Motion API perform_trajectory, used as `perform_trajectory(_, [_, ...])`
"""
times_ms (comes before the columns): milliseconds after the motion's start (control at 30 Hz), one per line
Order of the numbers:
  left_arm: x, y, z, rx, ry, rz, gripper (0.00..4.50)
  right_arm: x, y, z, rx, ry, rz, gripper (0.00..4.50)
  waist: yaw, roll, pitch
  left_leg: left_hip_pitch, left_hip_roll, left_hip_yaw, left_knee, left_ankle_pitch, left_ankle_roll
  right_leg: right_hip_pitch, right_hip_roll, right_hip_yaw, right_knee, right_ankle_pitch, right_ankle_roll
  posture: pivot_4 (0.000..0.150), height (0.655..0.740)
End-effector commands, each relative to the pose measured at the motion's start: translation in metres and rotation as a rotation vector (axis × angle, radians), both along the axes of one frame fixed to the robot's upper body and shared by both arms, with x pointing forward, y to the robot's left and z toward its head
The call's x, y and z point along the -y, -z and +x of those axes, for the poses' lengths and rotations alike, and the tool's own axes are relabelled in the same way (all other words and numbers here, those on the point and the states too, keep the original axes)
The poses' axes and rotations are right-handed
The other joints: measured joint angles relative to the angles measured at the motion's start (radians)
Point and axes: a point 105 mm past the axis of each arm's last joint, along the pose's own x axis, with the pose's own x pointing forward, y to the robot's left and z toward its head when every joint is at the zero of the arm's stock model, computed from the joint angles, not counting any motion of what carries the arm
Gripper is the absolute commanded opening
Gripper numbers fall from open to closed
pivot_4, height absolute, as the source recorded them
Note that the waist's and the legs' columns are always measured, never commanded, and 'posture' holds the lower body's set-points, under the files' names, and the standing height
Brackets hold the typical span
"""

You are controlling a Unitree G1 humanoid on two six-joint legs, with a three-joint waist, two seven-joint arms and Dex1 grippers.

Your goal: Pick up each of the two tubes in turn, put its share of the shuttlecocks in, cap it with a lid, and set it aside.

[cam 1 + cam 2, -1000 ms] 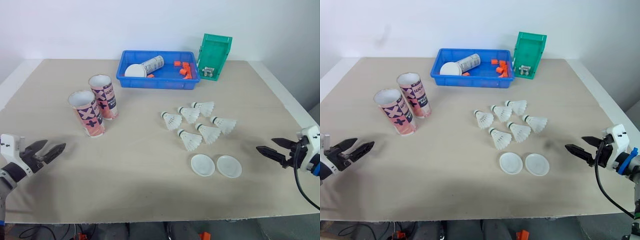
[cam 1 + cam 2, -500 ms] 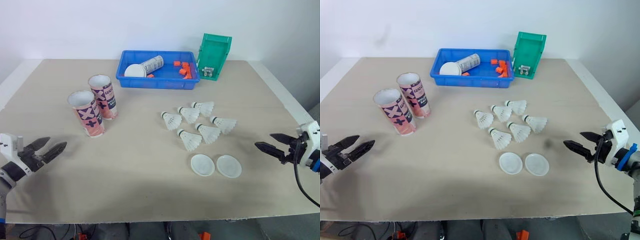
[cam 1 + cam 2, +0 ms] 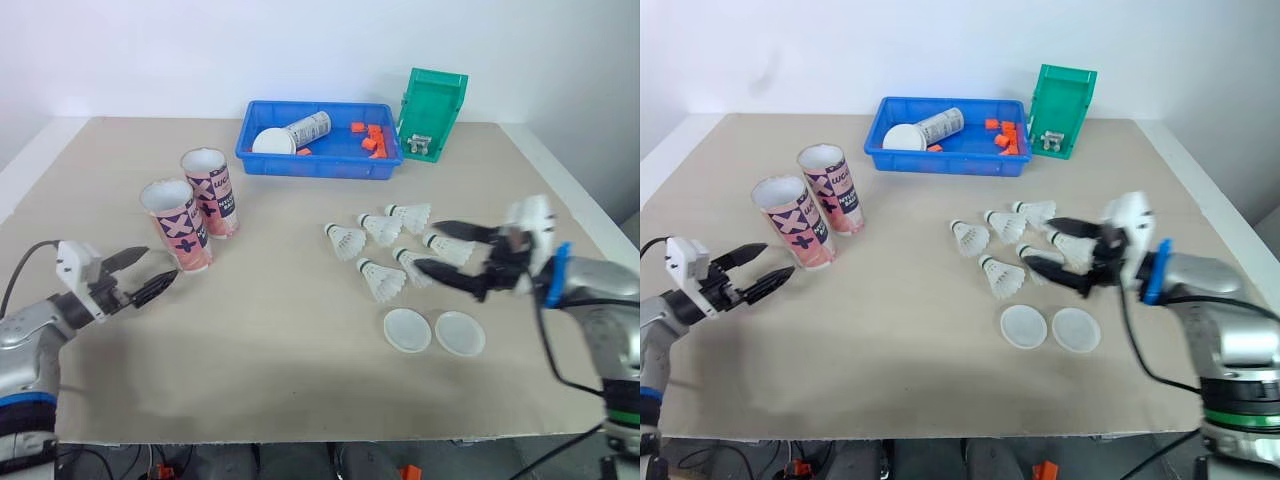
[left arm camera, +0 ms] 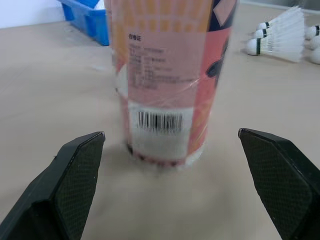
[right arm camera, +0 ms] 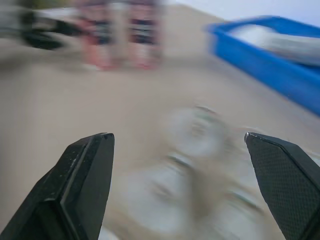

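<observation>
Near tube (image 3: 176, 224) upright, mouth up | left hand (image 3: 162, 263) spread, facing it

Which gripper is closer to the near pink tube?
Left. The left gripper sits just short of the near pink tube, jaws open toward it; the right gripper is far off, at the shuttlecocks.

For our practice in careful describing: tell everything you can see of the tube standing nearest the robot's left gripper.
The near tube is a cardboard-looking cylinder, pink and white with dark cross marks, with printed text and a barcode low on its side under shiny clear wrap. Its top is open, with no lid. It stands upright on the table, close beside the second tube. The open left gripper faces it without touching.
</observation>
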Motion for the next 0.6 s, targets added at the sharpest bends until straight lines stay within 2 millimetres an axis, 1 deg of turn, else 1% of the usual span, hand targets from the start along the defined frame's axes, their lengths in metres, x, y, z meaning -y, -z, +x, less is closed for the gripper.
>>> perform_trajectory(33, [0.002, -0.005, 0.014, 0.043, 0.005, 0.018, 4.47, -0.024, -0.018, -0.014, 0.071, -0.087, 0.010, 4.50, 0.002, 0.000, 0.000, -0.001, 0.000, 0.000, 0.000, 0.000, 0.000, 0.000, 0.000, 0.000, 0.000, 0.001, 0.002, 0.150, 0.7079])
perform_trajectory(233, [0.014, -0.003, 0.031, 0.047, 0.043, 0.017, 4.47, -0.054, -0.017, -0.032, 0.075, -0.190, 0.018, 4.50, 0.014, -0.001, 0.000, -0.001, 0.000, 0.000, 0.000, 0.000, 0.000, 0.000, 0.000, 0.000, 0.000, 0.001, 0.003, 0.150, 0.7079])
perform_trajectory(300, [0.021, -0.001, 0.039, 0.047, 0.055, 0.010, 4.47, -0.063, -0.014, -0.038, 0.067, -0.207, 0.030, 4.50, 0.015, -0.001, 0.000, -0.001, 0.000, 0.000, 0.000, 0.000, 0.000, 0.000, 0.001, 0.000, 0.000, 0.002, 0.004, 0.150, 0.7079])
perform_trajectory(400, [0.031, 0.000, 0.047, 0.048, 0.075, 0.011, 4.47, -0.068, -0.014, -0.040, 0.063, -0.203, 0.051, 4.50, 0.023, -0.001, 0.000, -0.001, 0.000, 0.000, 0.000, 0.000, 0.000, 0.000, 0.001, 0.000, 0.000, 0.002, 0.004, 0.150, 0.7079])
perform_trajectory(600, [0.043, 0.000, 0.059, 0.058, 0.069, 0.015, 4.47, -0.068, -0.018, -0.040, 0.076, -0.181, 0.076, 4.50, 0.026, -0.001, -0.001, -0.002, 0.000, 0.000, 0.001, 0.000, 0.000, -0.001, 0.001, 0.000, 0.000, 0.002, 0.004, 0.150, 0.7079])
